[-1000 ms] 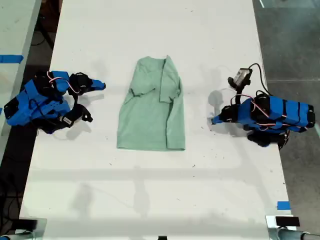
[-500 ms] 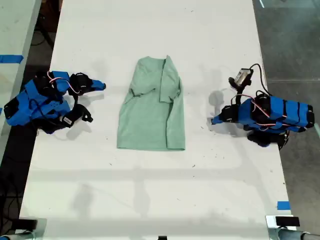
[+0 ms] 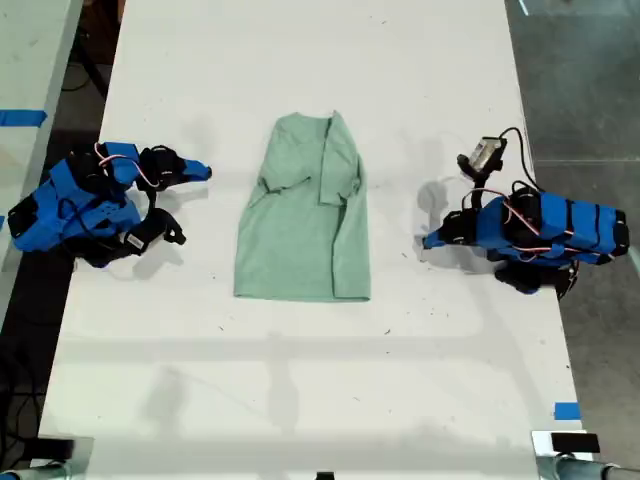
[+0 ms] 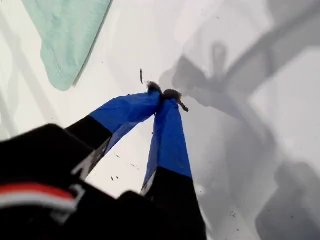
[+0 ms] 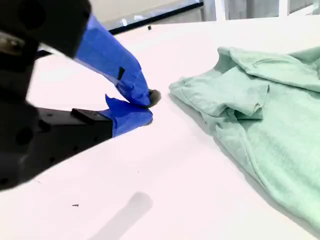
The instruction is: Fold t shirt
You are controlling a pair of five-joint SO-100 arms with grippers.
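The pale mint-green t shirt (image 3: 305, 215) lies flat in the middle of the white table (image 3: 300, 380), folded lengthwise with a sleeve tucked over its front. My first gripper (image 3: 425, 240) rests shut on the table at the exterior view's right, a short gap from the shirt's edge. The first wrist view shows its blue tips (image 4: 162, 94) pressed together, empty, with a shirt corner (image 4: 65, 35) beyond. My second gripper (image 3: 205, 172) sits shut at the exterior view's left. In the second wrist view its tips (image 5: 149, 106) meet just short of the shirt's folded sleeve (image 5: 260, 100).
A small grey camera module (image 3: 485, 152) on a cable stands above the arm at the exterior view's right. Blue tape (image 3: 567, 410) marks the table's edge near the exterior view's lower right. Dark floor (image 3: 580, 80) borders the table.
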